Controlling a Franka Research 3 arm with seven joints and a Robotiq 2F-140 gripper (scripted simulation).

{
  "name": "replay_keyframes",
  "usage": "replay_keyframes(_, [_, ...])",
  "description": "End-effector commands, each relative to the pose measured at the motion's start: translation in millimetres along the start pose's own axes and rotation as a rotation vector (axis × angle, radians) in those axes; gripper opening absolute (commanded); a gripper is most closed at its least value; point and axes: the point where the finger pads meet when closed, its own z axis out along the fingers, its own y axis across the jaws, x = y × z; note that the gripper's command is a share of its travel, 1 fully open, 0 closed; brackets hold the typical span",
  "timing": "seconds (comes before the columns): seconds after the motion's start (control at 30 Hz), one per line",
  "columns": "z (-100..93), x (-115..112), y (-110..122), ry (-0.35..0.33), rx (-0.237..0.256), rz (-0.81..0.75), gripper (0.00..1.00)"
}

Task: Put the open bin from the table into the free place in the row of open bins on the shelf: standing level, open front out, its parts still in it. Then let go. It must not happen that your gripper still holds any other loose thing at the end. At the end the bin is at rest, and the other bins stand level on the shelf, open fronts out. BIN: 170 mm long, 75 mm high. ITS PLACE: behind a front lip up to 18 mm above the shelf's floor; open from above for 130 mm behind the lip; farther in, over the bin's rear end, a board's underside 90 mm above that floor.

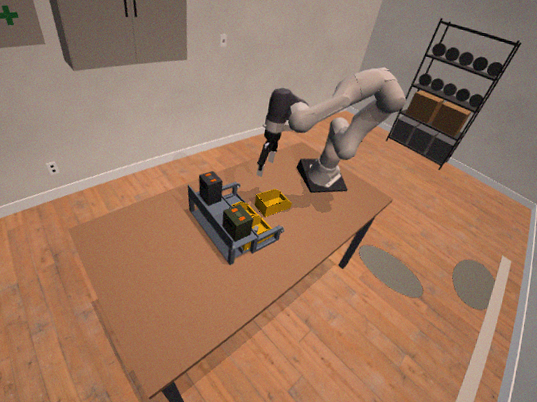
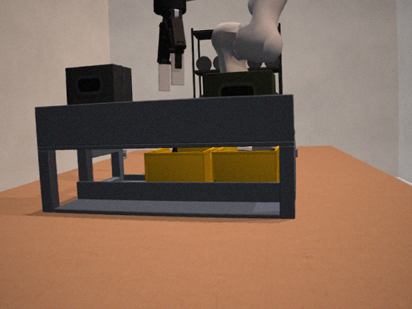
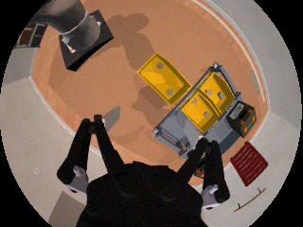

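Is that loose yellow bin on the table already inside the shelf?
No. The yellow bin sits on the table beside the shelf; the tool hangs open above, empty.

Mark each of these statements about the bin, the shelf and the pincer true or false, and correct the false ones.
1. The pincer is open and holds nothing. True.
2. The loose yellow bin already stands in the shelf's row. False: it sits on the table beside the grey shelf, apart from it.
3. Two yellow bins stand side by side in the shelf's lower level. True.
4. The free place in the row is at the right end in the exterior view. False: the gap is at the left end.
5. Two dark boxes rest on the shelf's top board. True.
6. The pincer touches the loose bin. False: it hangs in the air, above and away from it.
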Motion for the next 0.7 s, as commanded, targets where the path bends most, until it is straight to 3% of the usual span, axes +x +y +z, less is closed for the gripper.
replay_keyframes(0.0, [-0.1, 0.0, 0.0, 0.000, 0.000, 0.000, 1.00])
replay_keyframes(0.67, [0.5, 3.0, 1.9, 0.001, 0.000, -0.025, 1.00])
